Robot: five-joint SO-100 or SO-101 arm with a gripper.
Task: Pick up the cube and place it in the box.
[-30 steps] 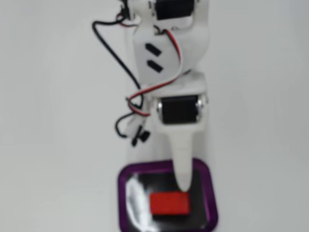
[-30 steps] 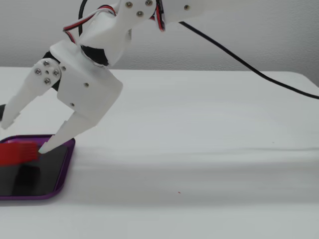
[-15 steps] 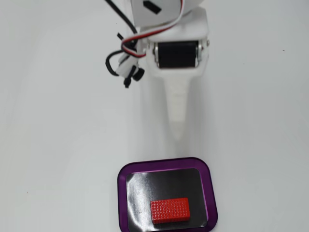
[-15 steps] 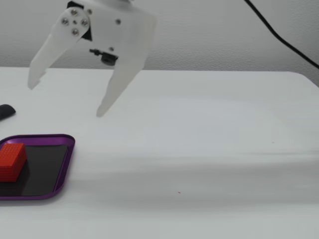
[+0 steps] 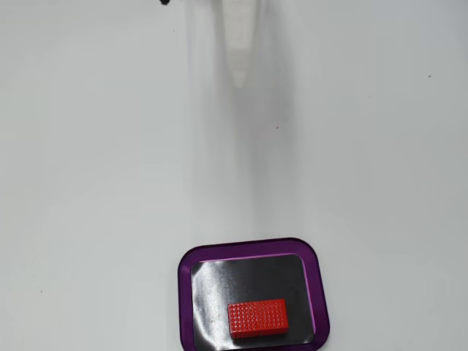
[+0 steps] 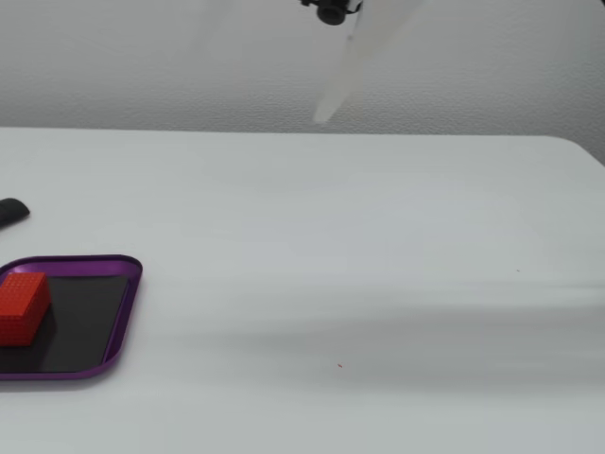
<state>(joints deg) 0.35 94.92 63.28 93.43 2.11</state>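
Note:
The red cube [image 5: 257,318] lies flat on the black floor of the purple-rimmed box [image 5: 185,265], near its front edge in a fixed view. In the other fixed view the cube [image 6: 21,305] sits at the left end of the box [image 6: 123,312], which the frame edge cuts off. Nothing touches the cube. My gripper [image 5: 239,51] shows only as a blurred white streak at the top, far from the box. It also hangs blurred above the table's back [image 6: 345,80]. I cannot tell how its jaws stand.
The white table [image 5: 88,183] spreads around the box. A small dark object [image 6: 11,212] lies at the left edge behind the box. A black arm part [image 6: 331,11] shows at the top. The table's right back corner [image 6: 577,144] is in view.

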